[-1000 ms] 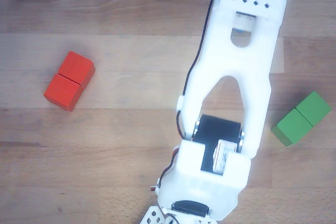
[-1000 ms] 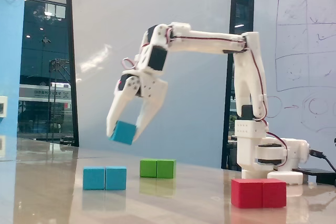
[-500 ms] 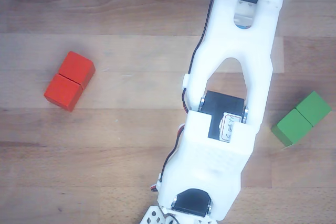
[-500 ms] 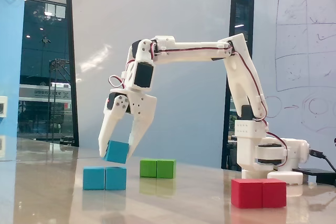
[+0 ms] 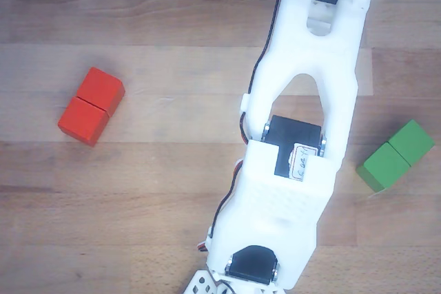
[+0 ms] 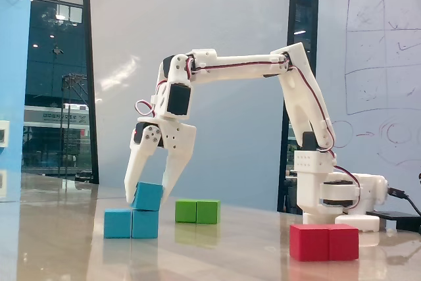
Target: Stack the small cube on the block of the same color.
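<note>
In the fixed view the small cube (image 6: 148,196), light blue, rests slightly tilted on the right half of the blue block (image 6: 131,223), touching its top. My gripper (image 6: 147,197) points down and is shut on the cube, one white finger on each side of it. The block lies on the table with a seam across its middle. In the other view, from above, my white arm (image 5: 303,135) hides the cube, the block and the fingertips.
A green block (image 6: 197,211) (image 5: 395,155) lies behind the blue one. A red block (image 6: 324,242) (image 5: 91,106) sits near the table's front right in the fixed view. The arm's base (image 6: 332,195) stands at the right.
The arm reached out and came down with the cube. The cube went from hanging in the air above the blue block to sitting on its right half.
</note>
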